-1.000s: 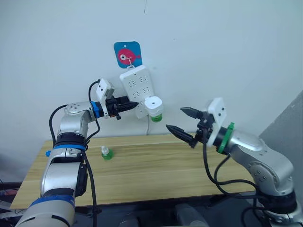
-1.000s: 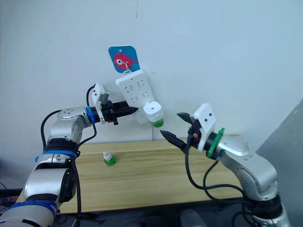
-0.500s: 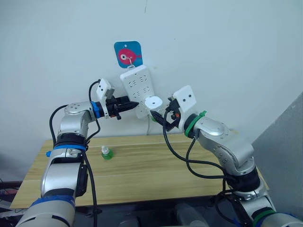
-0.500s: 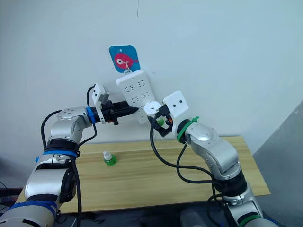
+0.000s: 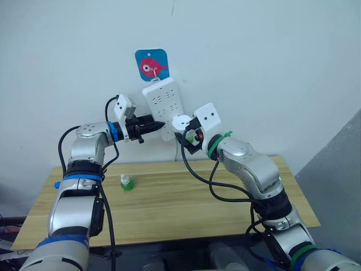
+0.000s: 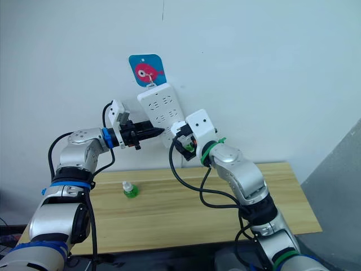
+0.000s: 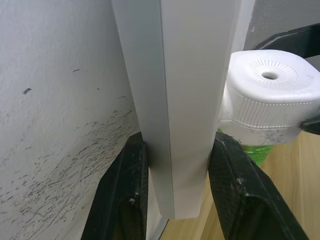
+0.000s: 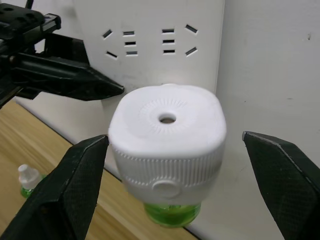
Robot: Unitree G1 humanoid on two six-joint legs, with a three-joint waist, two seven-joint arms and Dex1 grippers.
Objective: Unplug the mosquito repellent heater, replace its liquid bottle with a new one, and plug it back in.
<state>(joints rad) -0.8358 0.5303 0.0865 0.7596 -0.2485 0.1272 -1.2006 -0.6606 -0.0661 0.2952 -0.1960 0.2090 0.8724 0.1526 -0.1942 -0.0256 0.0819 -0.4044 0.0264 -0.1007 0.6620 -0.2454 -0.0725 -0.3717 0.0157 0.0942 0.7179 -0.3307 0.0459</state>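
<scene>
The mosquito repellent heater (image 5: 181, 123), white and rounded with a hole in its top, is plugged into the lower end of the white power strip (image 5: 163, 103) hanging on the wall. A green liquid bottle (image 8: 172, 213) hangs beneath it. My right gripper (image 8: 175, 140) is open, its fingers (image 8: 75, 185) standing on either side of the heater with gaps to it. My left gripper (image 7: 177, 145) is shut on the strip's lower edge, just left of the heater. A second small green bottle (image 5: 127, 182) with a white cap stands on the wooden table (image 5: 180, 212).
The strip hangs tilted from a blue hook plate with a pink fish (image 5: 151, 64). A white cable drops from the strip behind the table. The wall lies directly behind the heater. The table's right half is bare wood.
My right arm has swung in from the right, and its open fingers now straddle the heater. The left gripper and the strip have not moved.
</scene>
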